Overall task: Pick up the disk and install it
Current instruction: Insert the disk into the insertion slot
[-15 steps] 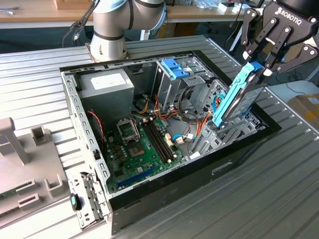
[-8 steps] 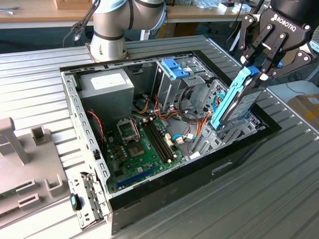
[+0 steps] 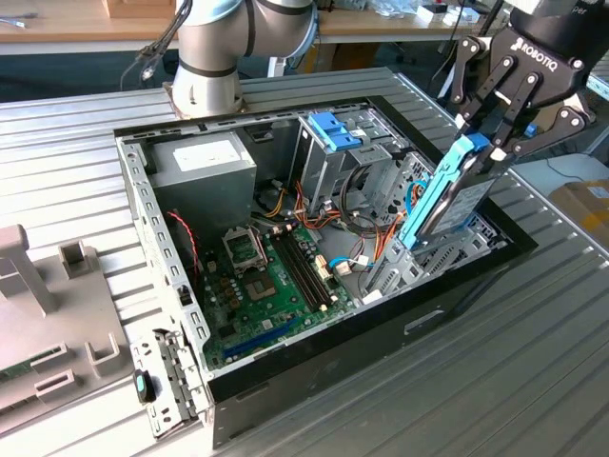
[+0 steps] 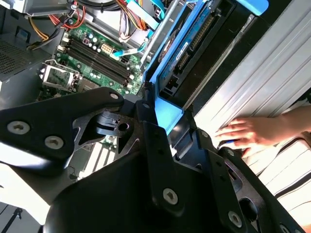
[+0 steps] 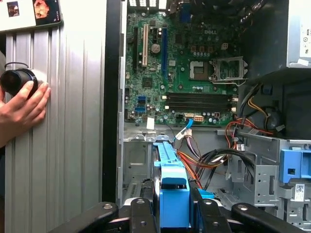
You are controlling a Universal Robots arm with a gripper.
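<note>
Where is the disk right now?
On the exterior view's right, the hand holds the disk tilted, its lower end inside the open computer case.

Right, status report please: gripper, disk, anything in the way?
Gripper shut on disk. Disk tilted, lower end inside computer case. Cables close beside it; person's hand on table outside case.

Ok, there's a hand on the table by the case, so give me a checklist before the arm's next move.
1. Grip: tool shut on the disk at its upper end: ok.
2. Position: disk tilted, lower end down inside the computer case: ok.
3. Snags: orange cables close by the disk's lower end, contact: cannot tell.
4. Alignment: blue rails lined up for insertion: cannot tell.
5. Person: hand resting on the table beside the case: not ok.
</note>
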